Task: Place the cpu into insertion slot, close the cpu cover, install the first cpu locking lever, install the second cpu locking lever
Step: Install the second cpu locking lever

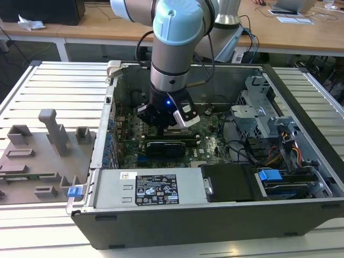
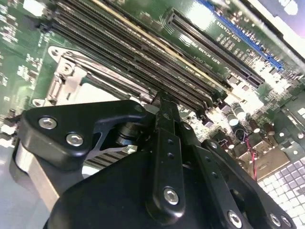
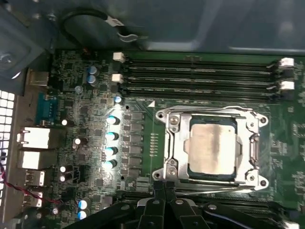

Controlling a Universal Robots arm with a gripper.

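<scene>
gripper (image 3: 164,193) fingers pinched together, holding nothing, low over green motherboard (image 3: 86,143); cpu (image 3: 212,149) seated in insertion slot, cpu cover (image 3: 172,143) closed around it

Cpu (image 3: 213,149) brushed matt metal; cpu cover (image 3: 172,143) shiny metal; tool (image 2: 164,102) black, matt.

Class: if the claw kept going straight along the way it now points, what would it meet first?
Probably the metal edge of the cpu cover, or the memory slots beside it; the claw points there, though depth is unclear.
</scene>
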